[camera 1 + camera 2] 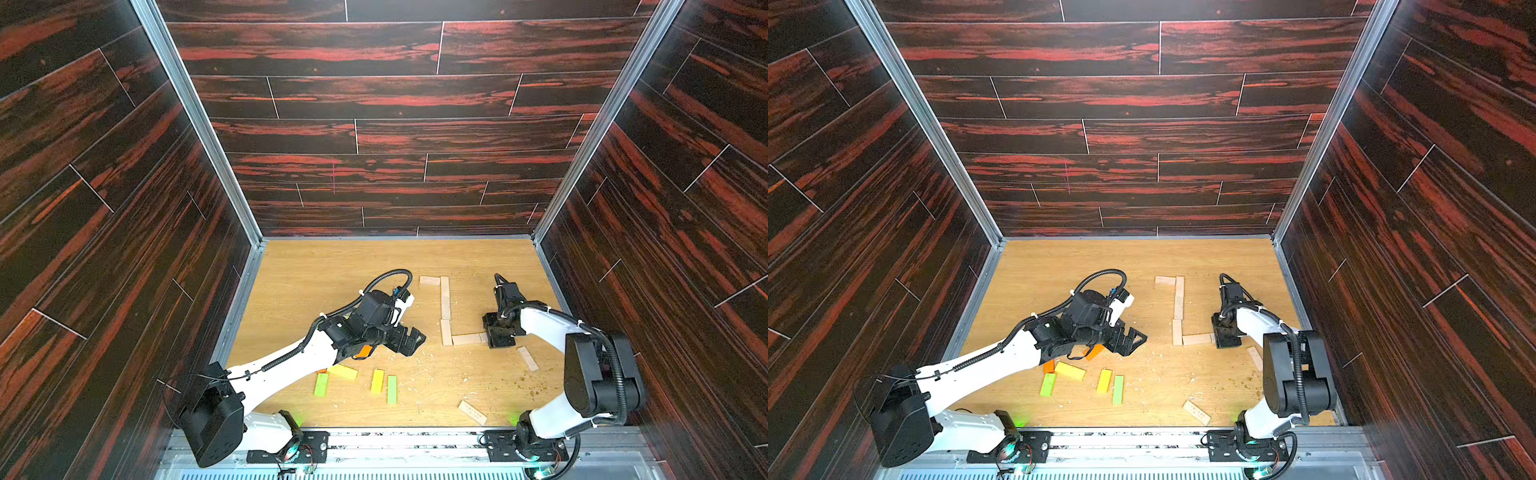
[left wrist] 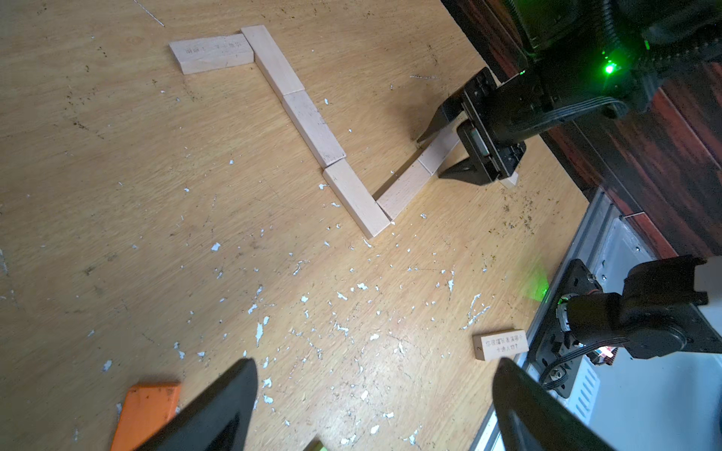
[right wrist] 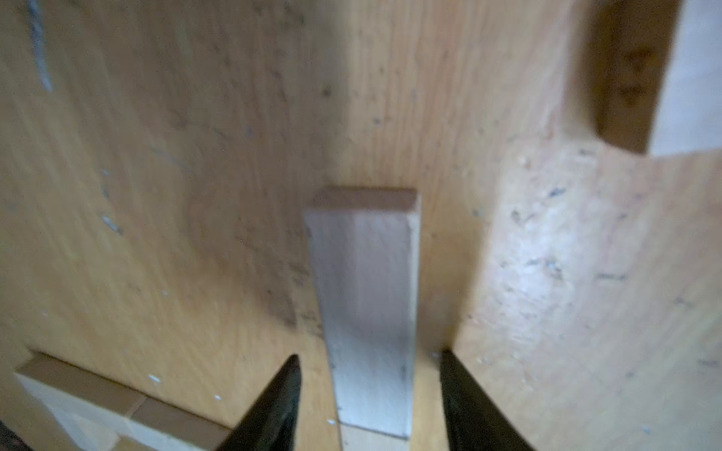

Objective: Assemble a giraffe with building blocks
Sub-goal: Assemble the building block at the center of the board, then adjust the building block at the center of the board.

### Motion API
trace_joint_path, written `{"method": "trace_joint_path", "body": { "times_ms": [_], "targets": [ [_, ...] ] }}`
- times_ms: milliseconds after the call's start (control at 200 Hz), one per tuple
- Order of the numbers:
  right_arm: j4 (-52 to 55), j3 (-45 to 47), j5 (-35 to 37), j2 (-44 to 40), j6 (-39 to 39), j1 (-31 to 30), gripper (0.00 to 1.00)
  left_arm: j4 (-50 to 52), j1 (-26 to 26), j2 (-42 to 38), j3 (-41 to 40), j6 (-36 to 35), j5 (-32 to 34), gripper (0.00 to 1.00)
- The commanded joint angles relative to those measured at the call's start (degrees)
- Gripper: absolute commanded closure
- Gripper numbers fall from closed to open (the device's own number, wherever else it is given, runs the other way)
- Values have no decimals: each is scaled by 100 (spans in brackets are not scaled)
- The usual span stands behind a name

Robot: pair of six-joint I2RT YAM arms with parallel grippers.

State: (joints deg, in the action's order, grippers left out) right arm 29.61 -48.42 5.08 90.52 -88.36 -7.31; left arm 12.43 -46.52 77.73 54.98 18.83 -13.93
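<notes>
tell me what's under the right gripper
A pale wooden plank lies flat on the table between the right gripper's open jaws, with gaps either side. In both top views the gripper body covers most of it.

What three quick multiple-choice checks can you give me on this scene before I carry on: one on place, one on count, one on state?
1. Where do the coloured planks lie?
A. beside the left arm, toward the front
B. against the back wall
C. stacked on the pale row

2. How many green planks show in both top views?
A. one
B. two
C. four

3. How does the right claw stand?
A. shut and empty
B. open, straddling the end pale plank
C. lifting an orange plank

Key: A, they lie flat by that arm; B, only two are green; B, the right wrist view shows a gap on each side of the plank.
</notes>
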Motion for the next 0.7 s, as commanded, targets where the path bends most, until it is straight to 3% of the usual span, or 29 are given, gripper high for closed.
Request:
{"method": "trace_joint_path", "body": {
  "times_ms": [0, 411, 601, 697],
  "targets": [
    [581, 110, -12, -177, 23, -38, 37, 111, -11, -146, 83, -134, 13, 3],
    [2169, -702, 524, -1746, 915, 52, 30, 334, -27, -291, 161, -115, 244, 3],
    [2651, -1070, 335, -2190, 2387, 37, 31, 519, -32, -409, 254, -117, 415, 3],
    [2715, -839, 244, -2330, 3008, -321, 34, 566, -41, -465, 294, -57, 441, 3]
  ]
}}
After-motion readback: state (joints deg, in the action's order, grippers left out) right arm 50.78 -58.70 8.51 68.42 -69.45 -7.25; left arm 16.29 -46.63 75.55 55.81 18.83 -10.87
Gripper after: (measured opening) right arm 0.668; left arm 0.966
